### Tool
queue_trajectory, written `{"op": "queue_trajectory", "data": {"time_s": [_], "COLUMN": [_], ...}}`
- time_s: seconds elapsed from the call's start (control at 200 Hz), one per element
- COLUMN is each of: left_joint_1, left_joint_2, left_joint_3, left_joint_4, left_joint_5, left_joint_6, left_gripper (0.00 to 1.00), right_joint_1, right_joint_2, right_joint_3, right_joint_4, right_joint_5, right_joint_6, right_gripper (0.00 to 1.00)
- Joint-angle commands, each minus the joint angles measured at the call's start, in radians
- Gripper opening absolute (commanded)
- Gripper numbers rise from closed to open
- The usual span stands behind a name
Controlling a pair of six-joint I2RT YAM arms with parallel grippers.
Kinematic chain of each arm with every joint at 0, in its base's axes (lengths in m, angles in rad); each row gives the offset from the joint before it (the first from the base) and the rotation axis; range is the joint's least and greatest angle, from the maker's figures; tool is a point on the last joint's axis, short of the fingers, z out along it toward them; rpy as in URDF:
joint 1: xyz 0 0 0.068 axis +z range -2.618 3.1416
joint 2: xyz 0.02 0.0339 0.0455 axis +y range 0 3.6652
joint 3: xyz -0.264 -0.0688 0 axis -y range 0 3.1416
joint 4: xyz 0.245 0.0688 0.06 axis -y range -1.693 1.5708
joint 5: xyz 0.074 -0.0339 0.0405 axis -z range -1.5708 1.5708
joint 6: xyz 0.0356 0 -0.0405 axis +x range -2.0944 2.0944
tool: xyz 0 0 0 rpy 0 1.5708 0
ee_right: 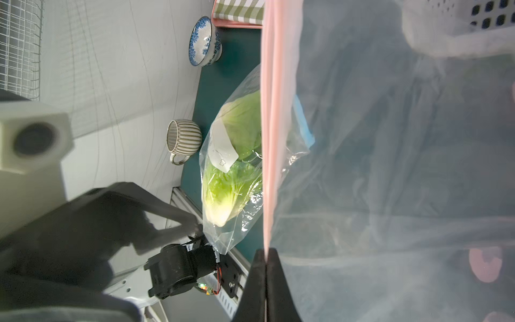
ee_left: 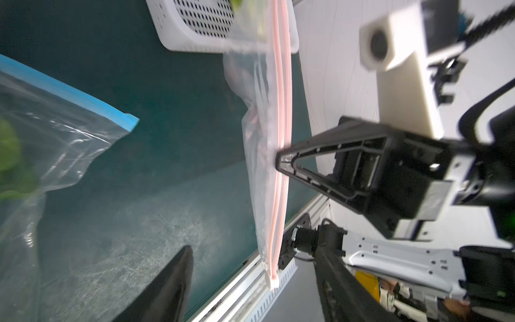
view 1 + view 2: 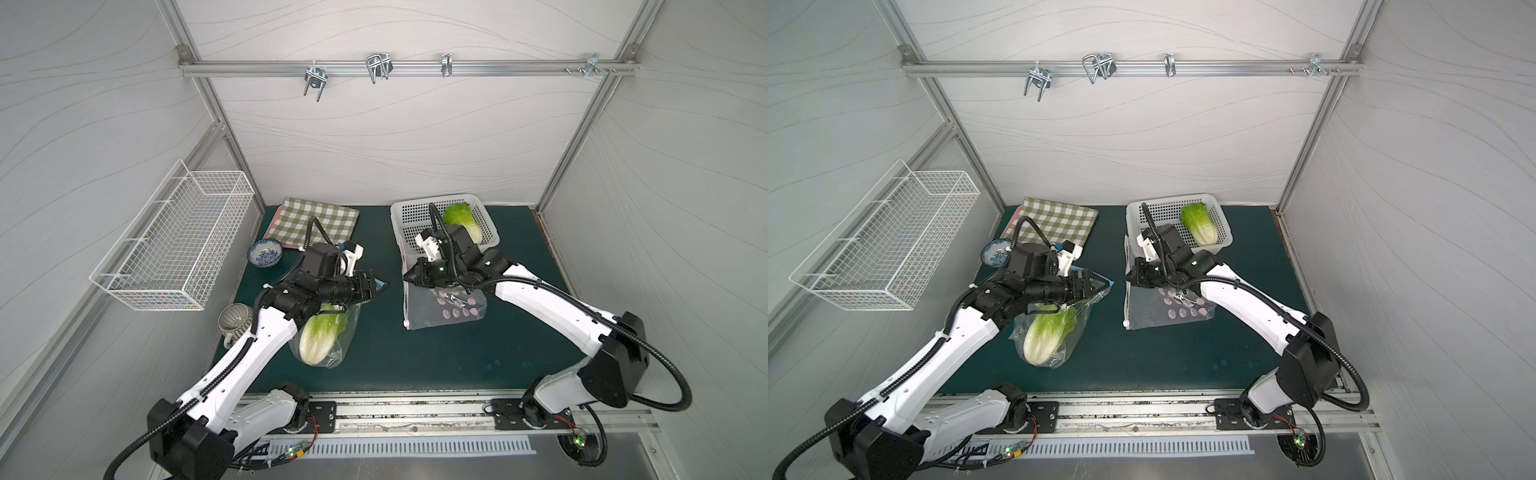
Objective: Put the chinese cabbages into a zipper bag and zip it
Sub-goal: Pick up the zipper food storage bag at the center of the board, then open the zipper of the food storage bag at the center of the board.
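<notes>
One chinese cabbage (image 3: 318,340) is seen inside a clear bag with a blue zip (image 3: 332,328), which lies on the green mat (image 3: 415,357) under the left arm. Whether a second head is hidden in that bag, or whether its zip is closed, cannot be told. Another cabbage (image 3: 1200,226) lies in the white basket (image 3: 1169,201) at the far side. The left gripper (image 3: 1102,284) is moving high above the mat toward the pink zip of a second bag with its jaws spread, and nothing is pinched between them in the left wrist view. The right gripper (image 1: 266,256) has its jaws pressed together on the pink zip strip of this second bag (image 3: 444,309), and this edge is lifted while the rest of the bag rests on the mat beside the basket. The step in hand is judged to be the preparing of this second bag. Its pink strips appear to lie together, with the white slider (image 2: 272,283) at one end, so the mouth must probably be opened next. For this the free left gripper would be needed at the slider or the opposite lip, before the basket cabbage is fetched.
</notes>
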Motion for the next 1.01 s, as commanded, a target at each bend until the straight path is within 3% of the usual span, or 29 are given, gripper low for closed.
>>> {"op": "queue_trajectory", "data": {"time_s": [0.0, 0.06, 0.2, 0.385, 0.58, 0.675, 0.795, 1.0], "left_joint_1": [-0.018, -0.023, -0.077, -0.082, -0.082, -0.083, -0.086, -0.089], "left_joint_2": [0.018, 0.038, 0.088, 0.093, 0.159, 0.168, 0.189, 0.187], "left_joint_3": [-0.013, -0.011, 0.017, 0.011, -0.002, 0.008, 0.015, 0.011], "left_joint_4": [0.101, 0.1, 0.07, 0.079, 0.111, 0.12, 0.1, 0.128], "left_joint_5": [0.042, 0.041, 0.047, 0.063, 0.072, 0.071, 0.038, 0.009], "left_joint_6": [-0.014, -0.006, 0.038, 0.048, 0.048, 0.042, 0.038, 0.014], "left_gripper": [0.62, 0.57, 0.6, 0.59, 0.31, 0.32, 0.4, 0.34], "right_joint_1": [0.001, 0.002, 0.002, 0.001, 0.002, 0.001, 0.002, 0.001], "right_joint_2": [-0.002, -0.006, -0.003, 0.0, -0.002, -0.01, -0.012, -0.013], "right_joint_3": [-0.01, -0.024, -0.037, -0.043, -0.036, -0.043, -0.051, -0.051], "right_joint_4": [0.065, 0.073, 0.08, 0.088, 0.091, 0.091, 0.108, 0.13], "right_joint_5": [-0.056, -0.058, -0.055, -0.059, -0.059, -0.058, -0.065, -0.045], "right_joint_6": [0.072, 0.081, 0.093, 0.106, 0.111, 0.113, 0.135, 0.174], "right_gripper": [0.0, 0.0, 0.0, 0.0, 0.0, 0.0, 0.0, 0.0]}}
